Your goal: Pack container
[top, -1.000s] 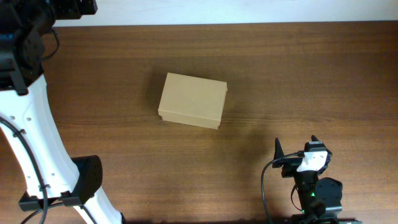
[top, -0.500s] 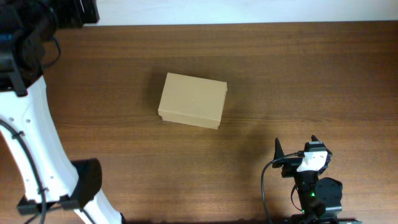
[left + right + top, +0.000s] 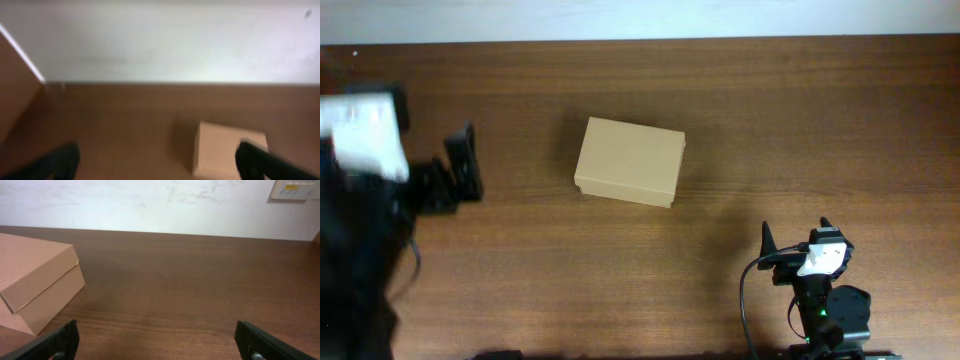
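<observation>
While its flap lid lies shut, the container sits flat near the middle of the wooden bench, with nothing touching it. To its left and apart from it, the left gripper shows blurred, jaws spread wide, holding nothing. Well apart at the bench's near right edge, the right gripper stands equally wide and empty.
</observation>
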